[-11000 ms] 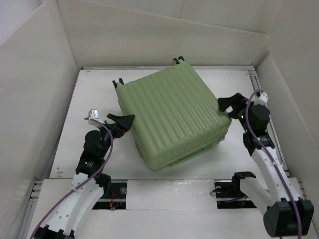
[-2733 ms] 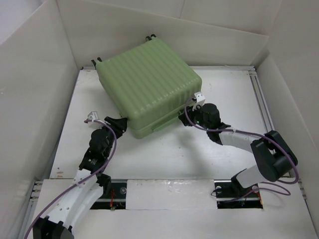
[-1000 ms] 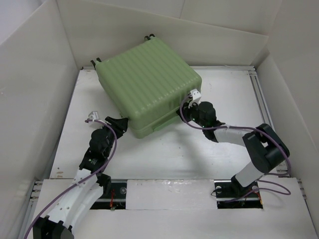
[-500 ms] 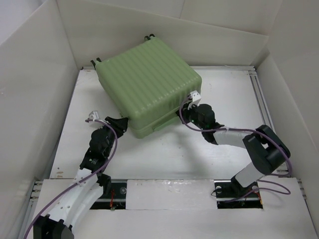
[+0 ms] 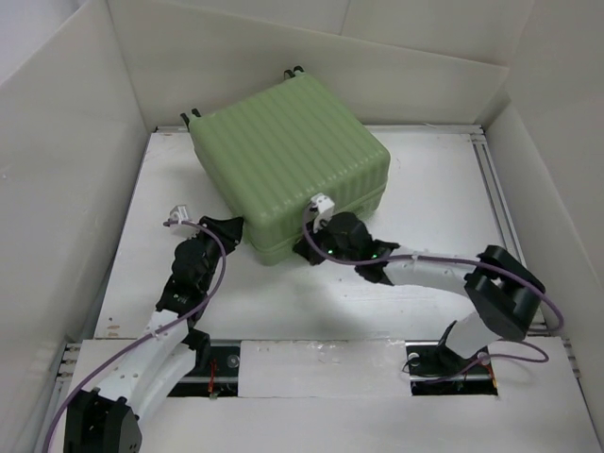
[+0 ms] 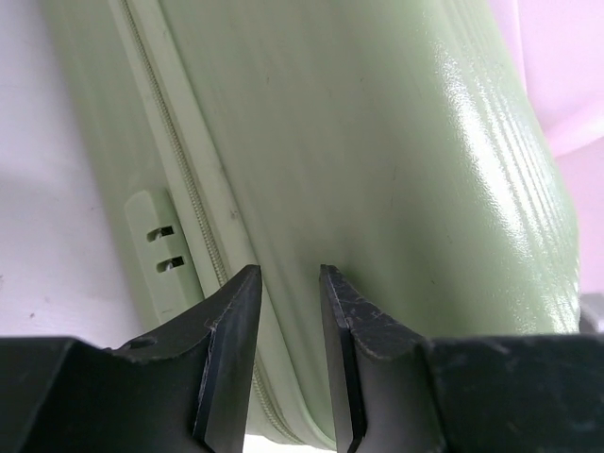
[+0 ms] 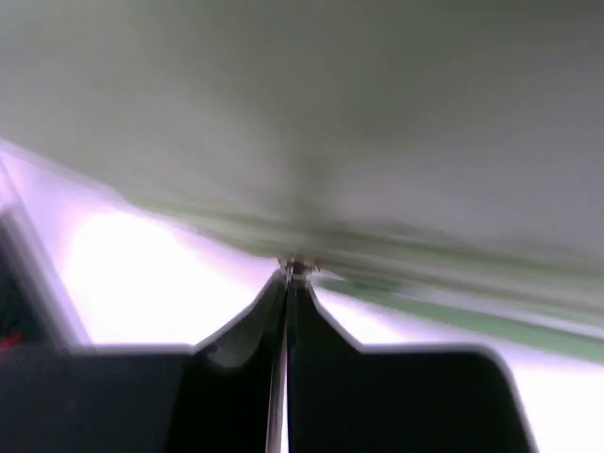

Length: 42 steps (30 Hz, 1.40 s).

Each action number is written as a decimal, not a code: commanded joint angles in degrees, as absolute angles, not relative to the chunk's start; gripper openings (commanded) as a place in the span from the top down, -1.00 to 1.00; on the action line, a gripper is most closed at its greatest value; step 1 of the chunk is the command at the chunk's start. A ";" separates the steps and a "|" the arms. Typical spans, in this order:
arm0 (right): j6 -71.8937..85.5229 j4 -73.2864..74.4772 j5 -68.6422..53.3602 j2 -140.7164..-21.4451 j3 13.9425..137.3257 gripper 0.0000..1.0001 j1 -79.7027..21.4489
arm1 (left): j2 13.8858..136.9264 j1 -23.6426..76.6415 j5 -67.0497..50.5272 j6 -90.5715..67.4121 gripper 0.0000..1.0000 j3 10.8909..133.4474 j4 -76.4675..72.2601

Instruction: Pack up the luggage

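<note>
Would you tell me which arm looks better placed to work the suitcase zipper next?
Right, probably: the right claw is shut at the luggage seam; the left claw stands part open by a corner.

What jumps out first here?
The closed pale green suitcase dominates, filling the far middle of the table. The left hand, jaws slightly apart, sits at its near-left corner beside the zipper. The right hand, shut, meets the suitcase's near edge.

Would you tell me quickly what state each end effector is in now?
Left end effector: slightly open, pointed at the luggage edge; grip cannot be told.
Right end effector: closed at the luggage seam; whether it pinches anything cannot be told.
</note>
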<state>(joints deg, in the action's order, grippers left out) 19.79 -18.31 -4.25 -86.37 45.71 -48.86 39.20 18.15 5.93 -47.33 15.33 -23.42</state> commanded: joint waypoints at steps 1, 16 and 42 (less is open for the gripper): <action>25.49 -26.36 -22.24 -91.02 52.98 1.00 -60.63 | 40.87 19.95 -5.54 -48.60 0.44 14.24 -26.46; 25.05 -31.46 -17.50 -95.20 58.55 1.00 -73.56 | 36.82 19.95 -7.47 -47.02 0.46 15.38 -22.06; 28.12 4.31 7.30 -39.11 34.80 1.00 -50.10 | 39.40 46.49 18.96 -41.93 -0.94 26.28 -23.05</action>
<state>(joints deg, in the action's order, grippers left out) 26.28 14.50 11.18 -40.05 31.09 -52.53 46.39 46.65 7.90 -44.18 24.40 -26.46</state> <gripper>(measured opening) 0.019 0.964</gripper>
